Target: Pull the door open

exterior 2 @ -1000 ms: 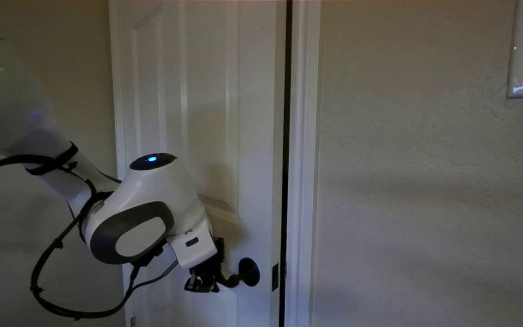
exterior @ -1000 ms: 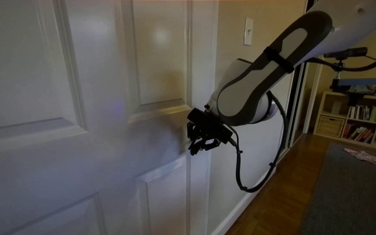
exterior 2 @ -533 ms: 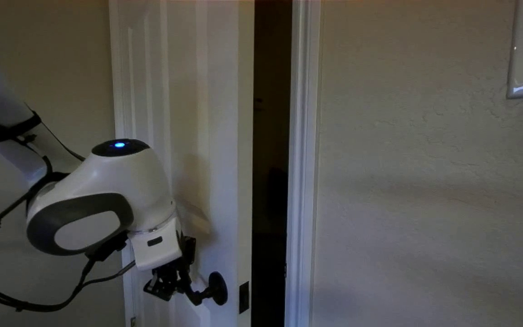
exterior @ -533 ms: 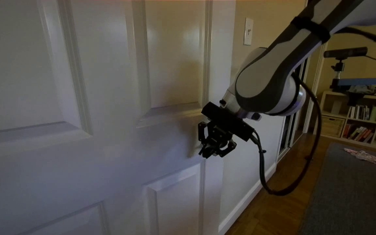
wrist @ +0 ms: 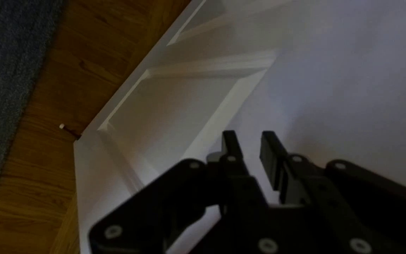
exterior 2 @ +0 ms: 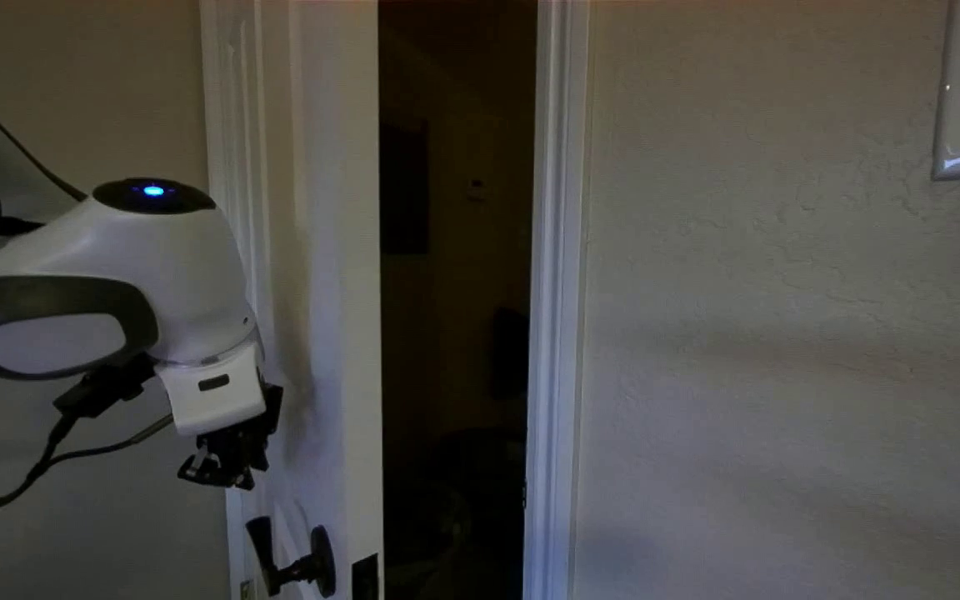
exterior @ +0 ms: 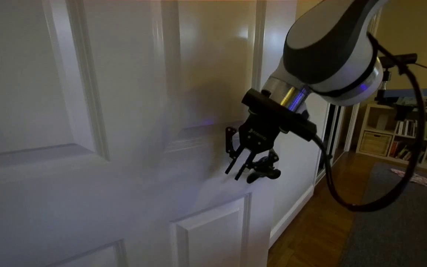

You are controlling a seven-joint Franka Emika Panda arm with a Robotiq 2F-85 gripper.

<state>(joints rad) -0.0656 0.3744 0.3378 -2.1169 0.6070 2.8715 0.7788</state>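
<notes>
The tall white panelled door (exterior: 135,181) stands partly open, with a wide dark gap between its edge and the frame; it also shows in an exterior view (exterior 2: 317,275) and in the wrist view (wrist: 185,113). Its dark lever handle (exterior 2: 295,571) sticks out near the door edge and shows beside my gripper in an exterior view (exterior: 265,174). My gripper (exterior: 232,175) is in front of the door face, above and apart from the handle (exterior 2: 226,467). In the wrist view its two fingers (wrist: 248,141) stand parted with nothing between them. The handle is not visible in the wrist view.
The door frame (exterior 2: 559,292) stands right of the dark doorway (exterior 2: 455,292). A wall with baseboard (exterior: 291,218) runs behind the door. A rug (exterior: 402,222) lies on the wood floor (exterior: 302,244). A bookshelf (exterior: 373,126) stands far back. A cable loop (exterior: 376,205) hangs from the arm.
The door has swung wider, from a thin slit to a broad gap. My gripper has moved along with it, then risen off the lever handle. A gap between the fingers now shows.
</notes>
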